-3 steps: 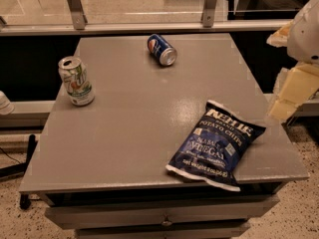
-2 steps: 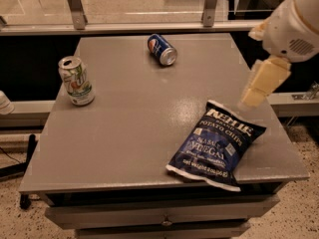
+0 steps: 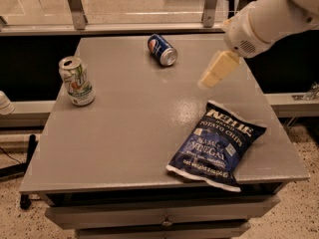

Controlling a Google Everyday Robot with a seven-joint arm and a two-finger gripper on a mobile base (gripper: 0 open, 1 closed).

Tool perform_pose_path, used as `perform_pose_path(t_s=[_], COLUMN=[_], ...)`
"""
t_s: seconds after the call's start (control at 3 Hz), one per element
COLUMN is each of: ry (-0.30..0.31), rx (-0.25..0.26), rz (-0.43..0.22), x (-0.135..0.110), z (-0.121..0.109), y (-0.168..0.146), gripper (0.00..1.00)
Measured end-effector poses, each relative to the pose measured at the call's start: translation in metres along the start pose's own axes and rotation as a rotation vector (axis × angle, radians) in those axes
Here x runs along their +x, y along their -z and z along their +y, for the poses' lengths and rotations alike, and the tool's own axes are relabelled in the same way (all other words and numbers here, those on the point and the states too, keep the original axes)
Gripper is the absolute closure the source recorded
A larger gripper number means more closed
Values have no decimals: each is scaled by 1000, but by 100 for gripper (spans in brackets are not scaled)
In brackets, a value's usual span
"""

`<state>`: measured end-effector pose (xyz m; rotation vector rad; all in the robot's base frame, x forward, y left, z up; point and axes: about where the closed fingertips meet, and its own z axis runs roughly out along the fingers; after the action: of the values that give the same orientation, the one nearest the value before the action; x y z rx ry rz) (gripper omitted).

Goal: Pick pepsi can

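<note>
Got the arm [image 3: 269,16] reaching in over the far right corner of the table [image 3: 129,133], white forearm sloping down and left. Puts the gripper [image 3: 209,78] above the tabletop, right of centre and toward the far edge, tip aimed down-left, off the surface. Reads as one pale yellow wedge; fully open. Carrying nothing.

Versus 1 s ago: was hanging outside the right edge, about halfway along it. At 0.7 s ago: just crossing over that edge. Now well inboard and further toward the far edge, so nearer the pepsi can [image 3: 162,50]. No shift seen in either can or the bag.

Found the pepsi can lying on its side close to the far edge, roughly mid-width, silver end facing front-right, logo showing on top. Sits left of the gripper and further back, clearly apart from it, untouched.

Also on the table: white-and-green can [image 3: 77,81] upright near the left edge, toward the far left corner. Dark blue chip bag [image 3: 217,146] lying flat and skewed near the front right corner, just on the front side of the gripper. Only plain grey tabletop on the line from gripper to pepsi can; bag and other can both off that line.
</note>
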<state>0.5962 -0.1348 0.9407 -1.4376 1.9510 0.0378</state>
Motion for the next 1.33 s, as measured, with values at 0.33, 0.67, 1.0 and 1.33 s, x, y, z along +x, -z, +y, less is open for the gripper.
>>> perform_pose_path(t_s=[0.33,0.67,1.0,1.33], ry=[-97,-228,-322,-369], rx=[17,-5,-33,-46], rz=[-133,-270,-397,-483], x=[-12,-25,-43,-56], z=[-34,-60,-76,-88], y=[-42,-85,-126,-158], gripper=[0,0,0,0])
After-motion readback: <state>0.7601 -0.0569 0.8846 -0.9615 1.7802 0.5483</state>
